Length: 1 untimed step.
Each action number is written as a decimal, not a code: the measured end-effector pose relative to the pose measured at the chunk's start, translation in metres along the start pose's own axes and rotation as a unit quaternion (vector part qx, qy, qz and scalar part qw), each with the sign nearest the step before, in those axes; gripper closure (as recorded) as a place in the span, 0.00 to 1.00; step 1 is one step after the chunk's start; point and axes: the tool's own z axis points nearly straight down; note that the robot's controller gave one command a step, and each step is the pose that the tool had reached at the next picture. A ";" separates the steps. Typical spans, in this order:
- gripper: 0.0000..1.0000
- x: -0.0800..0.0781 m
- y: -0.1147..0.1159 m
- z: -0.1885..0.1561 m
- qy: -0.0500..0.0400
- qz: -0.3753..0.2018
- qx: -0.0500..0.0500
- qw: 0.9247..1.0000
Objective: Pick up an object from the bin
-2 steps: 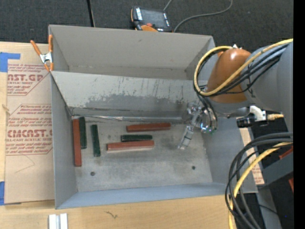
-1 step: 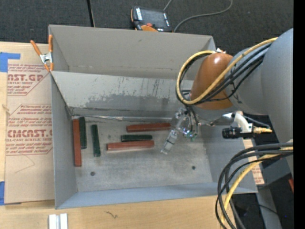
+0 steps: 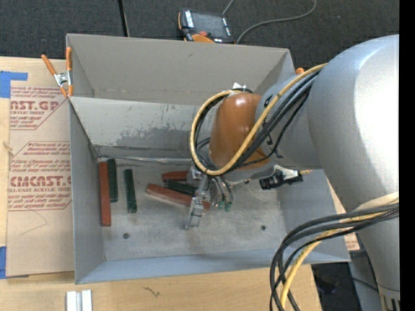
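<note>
In the camera view the gripper [image 3: 194, 216] sits low at the right end of a reddish-brown bar [image 3: 165, 195] lying in the middle of the bin [image 3: 84, 173], apparently lined up to take it; released or clenched, I cannot tell.

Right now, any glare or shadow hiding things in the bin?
Camera view: glare on the arm's silver shell and orange cover; bin floor evenly lit, thin shadow along the back wall's foot; left sticks plainly lit; the gripper covers part of the middle sticks.
</note>
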 end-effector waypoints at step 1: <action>0.00 0.025 0.028 0.000 0.000 -0.038 0.000 0.999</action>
